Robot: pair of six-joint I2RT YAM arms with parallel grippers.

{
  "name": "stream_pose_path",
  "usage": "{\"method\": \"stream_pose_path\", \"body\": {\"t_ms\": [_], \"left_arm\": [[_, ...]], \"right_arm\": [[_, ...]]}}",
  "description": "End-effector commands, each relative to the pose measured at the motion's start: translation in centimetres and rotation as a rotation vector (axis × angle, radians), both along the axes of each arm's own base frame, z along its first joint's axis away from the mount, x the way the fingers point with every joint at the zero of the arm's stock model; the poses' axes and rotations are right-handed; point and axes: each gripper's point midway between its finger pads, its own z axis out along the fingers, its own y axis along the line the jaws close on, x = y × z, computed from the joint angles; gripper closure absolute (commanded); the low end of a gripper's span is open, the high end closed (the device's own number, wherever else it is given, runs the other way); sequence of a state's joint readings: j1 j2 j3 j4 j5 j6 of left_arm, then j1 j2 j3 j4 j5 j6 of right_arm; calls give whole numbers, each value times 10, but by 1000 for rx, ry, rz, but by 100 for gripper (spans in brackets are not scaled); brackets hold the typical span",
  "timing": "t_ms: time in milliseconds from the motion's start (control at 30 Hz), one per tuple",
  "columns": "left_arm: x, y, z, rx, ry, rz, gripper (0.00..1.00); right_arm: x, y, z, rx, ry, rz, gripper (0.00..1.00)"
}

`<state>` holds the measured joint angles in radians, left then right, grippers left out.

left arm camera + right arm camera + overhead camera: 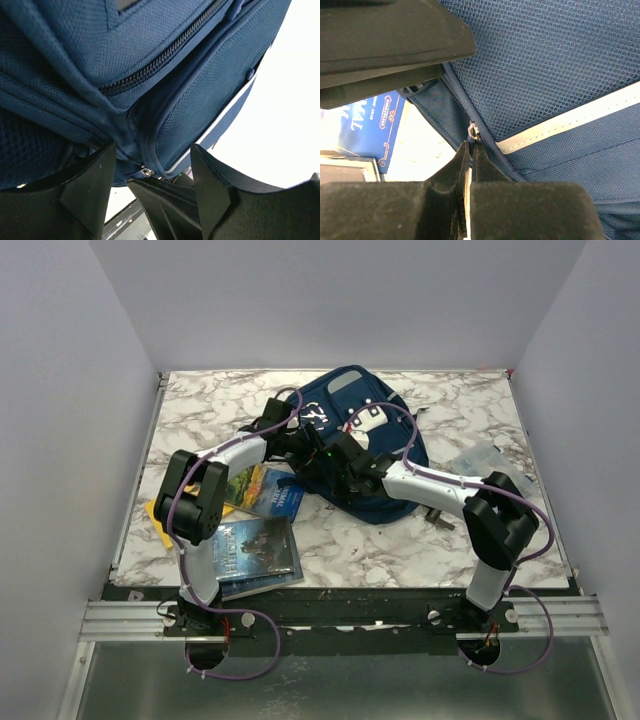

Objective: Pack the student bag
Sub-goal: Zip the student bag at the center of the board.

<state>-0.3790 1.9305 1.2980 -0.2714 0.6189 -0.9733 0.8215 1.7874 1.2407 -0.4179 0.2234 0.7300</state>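
Student bag [332,402] lies on marble table [200,410], both claws at its near-left part. Left claw [151,150] wide, fingers straddling bag's corner seam. Right claw [470,147] pinched tight on zipper pull [472,132] at bag's edge. Blue book [272,492] and dark book [255,548] lie left of bag, near it. Clear plastic item [485,460] lies right of bag.

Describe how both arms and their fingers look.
The left arm and right arm share white rounded links, bulky black joints, and a purple cable looping along each. The left fingers and right fingers are matte black and wedge-shaped.
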Motion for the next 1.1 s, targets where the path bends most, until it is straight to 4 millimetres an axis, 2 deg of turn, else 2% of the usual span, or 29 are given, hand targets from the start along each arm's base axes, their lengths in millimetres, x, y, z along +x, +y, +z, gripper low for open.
{"method": "stream_pose_path", "body": {"t_ms": [0, 133, 300, 367, 467, 633, 733, 867, 967, 1000, 1033, 1067], "left_arm": [[5, -16, -1, 10, -12, 1, 39], [8, -22, -3, -10, -31, 15, 52], [18, -22, 2, -9, -81, 42, 89], [27, -18, 5, 11, -120, 55, 99], [41, -9, 8, 21, -135, 81, 100], [60, 6, 11, 68, -172, 89, 100], [65, 10, 14, 70, -189, 81, 100], [67, 10, 20, 74, -212, 42, 100], [68, 13, 24, 99, -238, 16, 100], [68, 14, 25, 102, -238, 13, 100], [67, 14, 26, 95, -236, 8, 100], [65, 13, 28, 83, -233, 1, 100]], "right_arm": [[-11, 0, 16, 4, 16, 61, 99], [-7, 8, 20, 33, 10, 63, 99], [-9, 2, 18, -8, 22, 70, 99], [-11, -7, 17, -46, 26, 63, 99], [-24, -25, 13, -104, 51, 79, 99], [-54, -66, -14, -220, 121, 80, 99], [-64, -88, -26, -296, 151, 45, 99], [-61, -114, -21, -413, 141, -50, 99], [-50, -139, -13, -513, 118, -124, 100], [-46, -138, -9, -502, 107, -119, 99], [-45, -128, -5, -451, 103, -67, 99], [-43, -108, 1, -352, 87, -15, 99]]}}
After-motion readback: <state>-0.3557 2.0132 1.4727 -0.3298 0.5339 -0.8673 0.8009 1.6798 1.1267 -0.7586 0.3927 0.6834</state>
